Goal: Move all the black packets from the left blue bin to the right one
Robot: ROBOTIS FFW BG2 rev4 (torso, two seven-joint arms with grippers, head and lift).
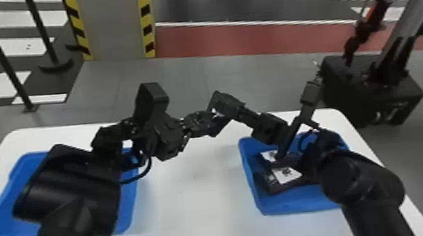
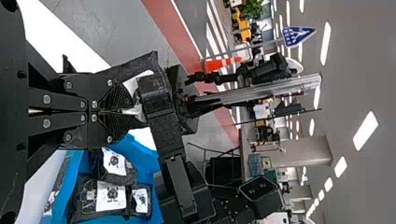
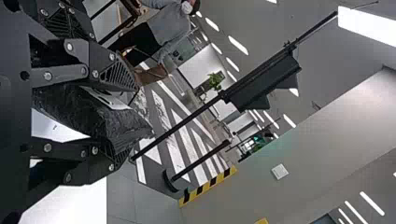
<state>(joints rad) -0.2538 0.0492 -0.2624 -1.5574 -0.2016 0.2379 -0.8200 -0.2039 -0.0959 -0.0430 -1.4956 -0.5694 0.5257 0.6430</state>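
In the head view we see a white table (image 1: 193,205) with the left blue bin (image 1: 2,203) and the right blue bin (image 1: 251,183) standing well apart on it. The left gripper (image 1: 213,121) and the right gripper (image 1: 218,109) meet above the table, between the bins. We can't make out from here what is between their tips. Black packets (image 1: 279,187) lie in the right bin, two white labels showing among them. On the floor behind the table stands another robot (image 1: 372,87).

The left wrist view gives us the left gripper (image 2: 133,112) from close up: its fingers are nearly together, pinching an edge of the held packet (image 2: 135,65), which is black with a white part. The right gripper is just beyond those fingertips. We can see three labelled packets in the right bin, each with a dark emblem printed on white, the lettering too small to read. A blue triangular sign (image 2: 298,36) with a white symbol stands in the room behind, near an orange cone (image 2: 222,63).

The right wrist view shows the right gripper (image 3: 133,122) with its fingers well apart, closing on the held packet, whose crinkled black side bulges between them. Dark marks show on its white label (image 3: 107,97), but we can't read them. Part of the left gripper is just beside.
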